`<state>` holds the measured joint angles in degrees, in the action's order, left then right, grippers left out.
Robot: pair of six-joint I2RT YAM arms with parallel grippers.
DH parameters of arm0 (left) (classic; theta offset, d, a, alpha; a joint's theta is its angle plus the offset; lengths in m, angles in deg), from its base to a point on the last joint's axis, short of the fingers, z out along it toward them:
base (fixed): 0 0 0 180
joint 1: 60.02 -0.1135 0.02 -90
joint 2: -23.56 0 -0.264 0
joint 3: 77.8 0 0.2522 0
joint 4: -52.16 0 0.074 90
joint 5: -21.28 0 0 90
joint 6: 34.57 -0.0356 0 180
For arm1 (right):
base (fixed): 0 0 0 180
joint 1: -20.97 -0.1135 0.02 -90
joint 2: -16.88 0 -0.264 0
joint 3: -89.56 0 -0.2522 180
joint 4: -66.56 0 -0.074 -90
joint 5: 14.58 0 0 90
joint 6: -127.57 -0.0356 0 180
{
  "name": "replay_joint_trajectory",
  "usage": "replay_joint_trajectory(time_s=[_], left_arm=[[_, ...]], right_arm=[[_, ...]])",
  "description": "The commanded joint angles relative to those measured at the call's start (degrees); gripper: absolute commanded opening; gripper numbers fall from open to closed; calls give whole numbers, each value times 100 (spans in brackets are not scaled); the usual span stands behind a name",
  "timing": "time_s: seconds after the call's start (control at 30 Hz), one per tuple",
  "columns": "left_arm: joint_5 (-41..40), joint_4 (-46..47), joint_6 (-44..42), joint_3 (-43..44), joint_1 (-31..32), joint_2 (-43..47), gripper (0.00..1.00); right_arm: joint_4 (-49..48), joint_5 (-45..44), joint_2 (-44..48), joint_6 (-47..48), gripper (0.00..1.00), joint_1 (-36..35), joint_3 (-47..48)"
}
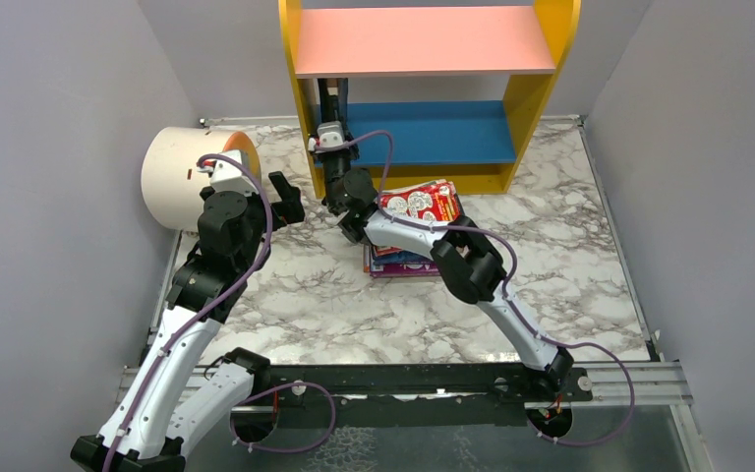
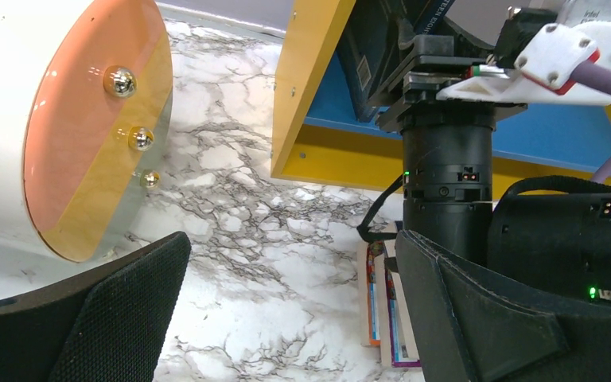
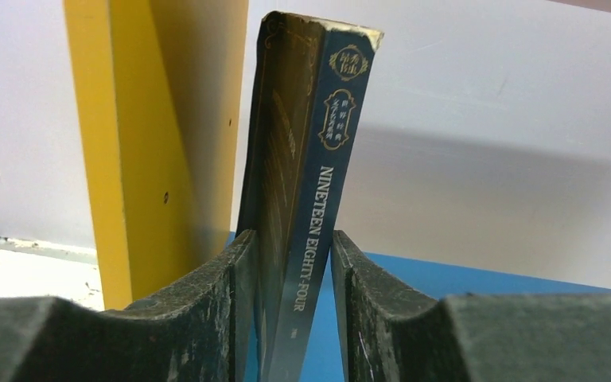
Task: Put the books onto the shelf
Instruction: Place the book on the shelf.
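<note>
Dark-blue "Nineteen Eighty-Four" stands tilted in the shelf, on its blue lower board, just beside its yellow side panel. The right gripper brackets the book, but blue shows beside one pad, so I cannot tell whether it pinches. A crooked withdrawal could topple the book outward. Other books lie before the shelf, and the left gripper gapes beside it.

Bench: marble-patterned top. Standing directly on it were the shelf at the far edge, a cream cylinder on its side at far left, and a stack of books just in front of the shelf. Blue lower board carried one dark blue book, on end, just beside a yellow side panel.
</note>
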<state>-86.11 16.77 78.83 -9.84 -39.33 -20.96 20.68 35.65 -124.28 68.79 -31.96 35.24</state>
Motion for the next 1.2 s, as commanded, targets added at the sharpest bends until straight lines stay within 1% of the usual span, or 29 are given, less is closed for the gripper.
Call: replay_joint_trajectory(time_s=[0.0,0.17,0.2,0.23,0.37,0.5,0.7,0.83,0.97,1.17], left_arm=[[-107,77,-42,-35,-30,28,99],[-89,84,-30,-34,-36,11,99],[-89,84,-30,-40,-38,13,99],[-89,84,-31,-36,-34,19,99],[-97,86,-39,-41,-36,34,99],[-98,81,-48,-48,-34,43,99],[-125,87,-68,-65,-38,53,99],[-132,80,-64,-74,-35,74,99],[-133,54,-64,-79,-43,97,99],[-133,48,-57,-84,-46,97,99]], right_arm=[[321,86,-10,-202,34,84,273],[319,52,-118,-69,6,92,415],[270,19,-136,-29,3,90,422],[230,-9,-139,18,1,90,431],[-61,-104,-180,223,1,90,437],[-368,-237,-393,679,1,92,746],[-1402,-423,-830,1650,1,91,1282],[-1740,-341,-999,2014,1,90,1520],[-1869,-249,-1061,2092,1,98,1622],[-1692,-86,-761,1679,1,98,1309]])
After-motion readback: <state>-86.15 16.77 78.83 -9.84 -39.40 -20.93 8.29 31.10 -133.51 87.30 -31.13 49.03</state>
